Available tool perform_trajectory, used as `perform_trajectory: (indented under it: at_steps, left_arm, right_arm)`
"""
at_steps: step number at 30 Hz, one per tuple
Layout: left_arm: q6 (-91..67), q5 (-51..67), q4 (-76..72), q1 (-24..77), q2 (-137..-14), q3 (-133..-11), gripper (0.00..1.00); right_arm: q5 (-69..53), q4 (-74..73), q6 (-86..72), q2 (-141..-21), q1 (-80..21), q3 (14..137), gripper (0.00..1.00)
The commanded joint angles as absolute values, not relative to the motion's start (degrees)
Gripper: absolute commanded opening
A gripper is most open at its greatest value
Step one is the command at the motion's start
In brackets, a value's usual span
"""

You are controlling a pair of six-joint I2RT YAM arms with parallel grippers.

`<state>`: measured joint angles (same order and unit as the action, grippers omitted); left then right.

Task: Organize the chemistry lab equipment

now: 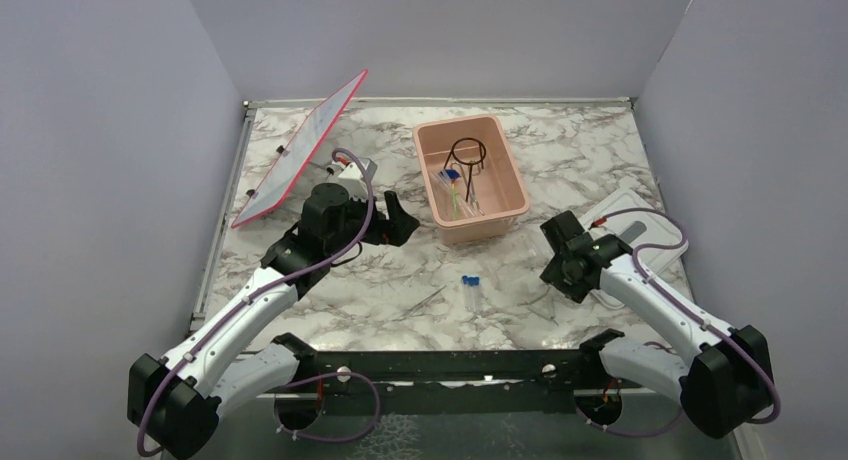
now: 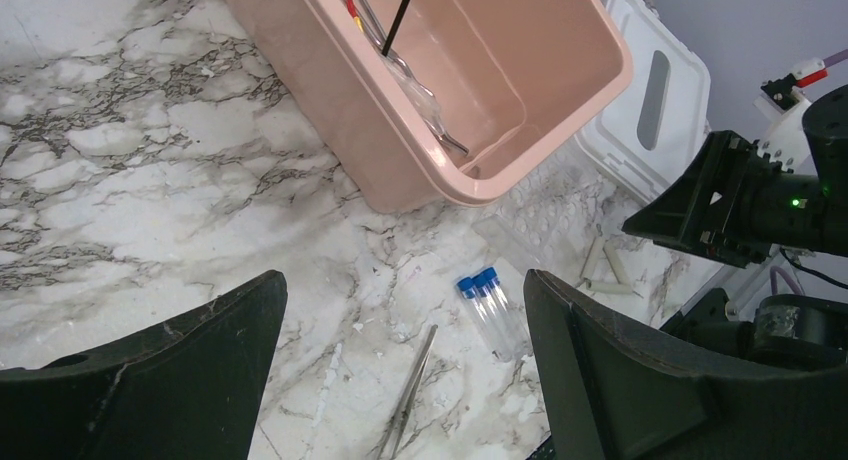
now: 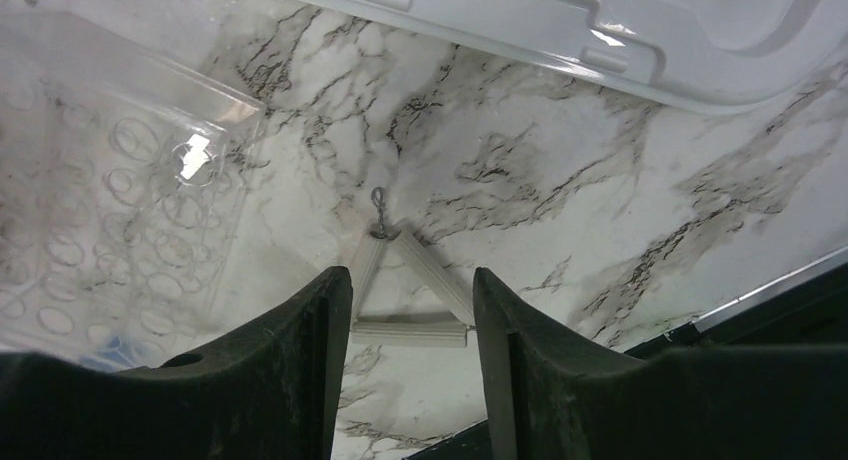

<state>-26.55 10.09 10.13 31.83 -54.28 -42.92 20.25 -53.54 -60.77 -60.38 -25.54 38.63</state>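
Observation:
Two clear tubes with blue caps [image 2: 492, 310] [image 1: 472, 290] lie on the marble, with metal tweezers [image 2: 410, 390] [image 1: 428, 301] just left of them. My left gripper [image 2: 402, 280] [image 1: 400, 220] hovers open to the left of the pink tub, holding nothing. A pale clay triangle [image 3: 410, 290] [image 2: 605, 270] lies flat on the table. My right gripper [image 3: 410, 275] [image 1: 555, 265] hangs open over it, and the triangle's base rod shows in the gap between the fingers. The pink tub [image 1: 505, 160] [image 2: 560, 130] holds the black wire ring stand [image 1: 468, 155], pipettes and a green-yellow stick [image 1: 458, 195].
A clear plastic rack [image 3: 120, 220] [image 2: 520, 235] lies flat between the tub and the triangle. The white lid [image 1: 640, 230] [image 3: 560, 30] rests at the right. A red-edged panel [image 1: 300, 150] leans at the back left. The table's front rail [image 1: 440, 365] runs close in front of the triangle.

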Motion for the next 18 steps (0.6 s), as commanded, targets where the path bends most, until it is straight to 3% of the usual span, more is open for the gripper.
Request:
perform_trajectory:
  at_steps: [1, 8, 18]
  left_arm:
    - [-26.54, 10.49, 8.73, 31.73, -54.17, -42.34, 0.90]
    - [-26.46, 9.67, 8.96, 31.73, -53.80, -42.28, 0.91]
    - [-26.40, 8.84, 9.05, 31.73, -53.06, -42.00, 0.91]
  right_arm:
    - [20.44, -51.30, -66.07, -61.87, -25.67, 37.26, 0.50]
    - [18.90, -50.85, -66.91, -63.60, -25.66, 35.98, 0.39]
    - [16.37, -49.83, -68.06, -63.12, -25.68, 32.96, 0.36]
